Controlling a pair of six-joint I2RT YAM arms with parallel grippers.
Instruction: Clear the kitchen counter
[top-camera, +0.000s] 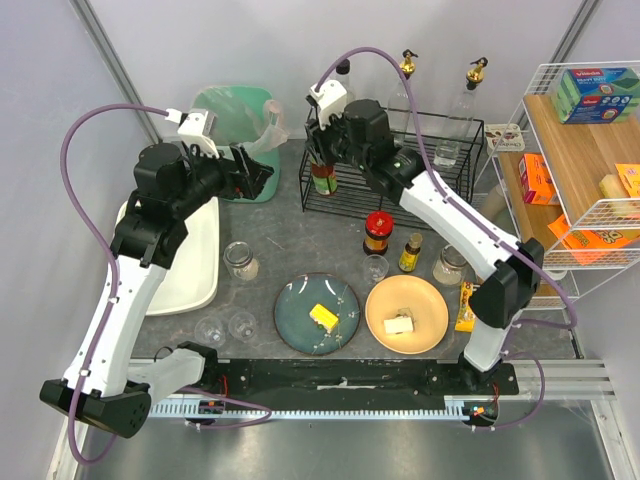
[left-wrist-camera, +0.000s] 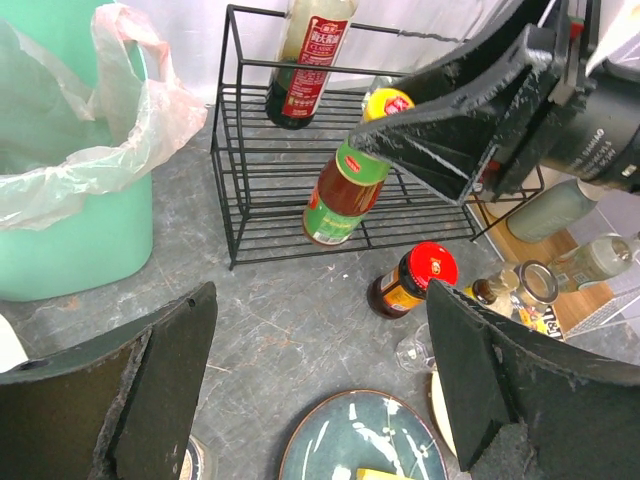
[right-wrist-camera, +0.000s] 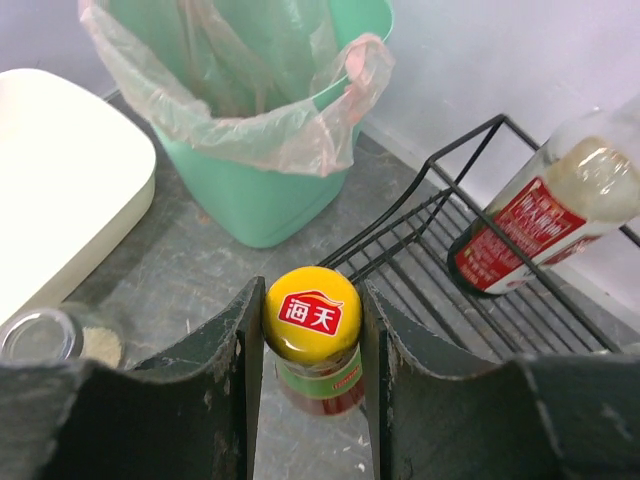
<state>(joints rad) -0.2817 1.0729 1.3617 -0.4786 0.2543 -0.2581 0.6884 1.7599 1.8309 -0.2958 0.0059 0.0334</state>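
Mostly uncleared, the dark grey stone counter (top-camera: 300, 250) fills the middle of the room view and carries dishes and bottles across its whole width. A black wire rack (left-wrist-camera: 290, 170) stands against its far edge, and that seems to be where bottles belong, since three tall bottles (left-wrist-camera: 305, 60) already stand at the back of it.

At the rack's front left corner, the right gripper (right-wrist-camera: 312, 300) grips a sauce bottle (left-wrist-camera: 345, 195) just under its yellow cap, one finger on each side of the neck. The bottle hangs tilted, its base over the front of the rack floor; whether it touches the wires cannot be told. My guess is that it is being set into the rack.

The left gripper (left-wrist-camera: 320, 300) hovers above the far left part of the counter with its jaws spread wide and nothing between them, apparently waiting for its own item. It is just in front of a green bin (top-camera: 238, 130) lined with a thin plastic bag at the far left corner. A white tub (top-camera: 185, 260) sits along the left edge.

Elsewhere on the counter, a red-capped jar (top-camera: 377, 232) and a small dark bottle (top-camera: 410, 252) stand near the middle, in front of the rack. Along the near edge lie a blue plate (top-camera: 300, 330) and an orange plate (top-camera: 430, 295), each holding a scrap of food.
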